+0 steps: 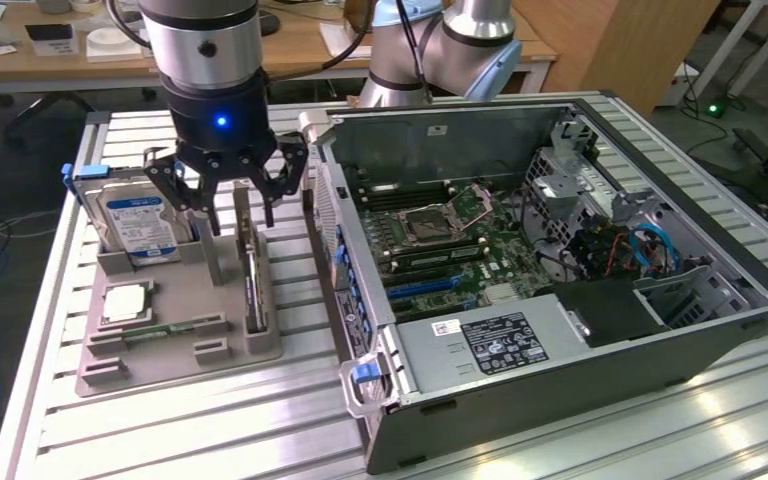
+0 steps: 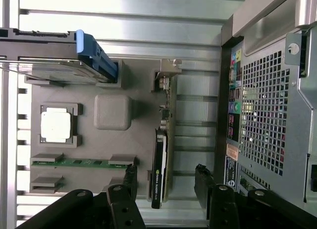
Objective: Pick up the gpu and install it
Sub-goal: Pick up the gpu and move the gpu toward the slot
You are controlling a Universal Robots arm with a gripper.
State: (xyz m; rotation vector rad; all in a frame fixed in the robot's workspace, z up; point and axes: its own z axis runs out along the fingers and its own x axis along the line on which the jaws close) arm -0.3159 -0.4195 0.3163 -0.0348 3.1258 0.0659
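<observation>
gpu point(image 1: 253, 285): upright on edge in the grey tray point(image 1: 171, 370), beside the open computer case point(image 1: 518, 410).
jaws: spread wide, holding nothing, poised over the gpu.
desk point(image 1: 157, 430): slatted aluminium, carrying tray and case.
room: wooden desk point(image 1: 304, 45) behind.
</observation>
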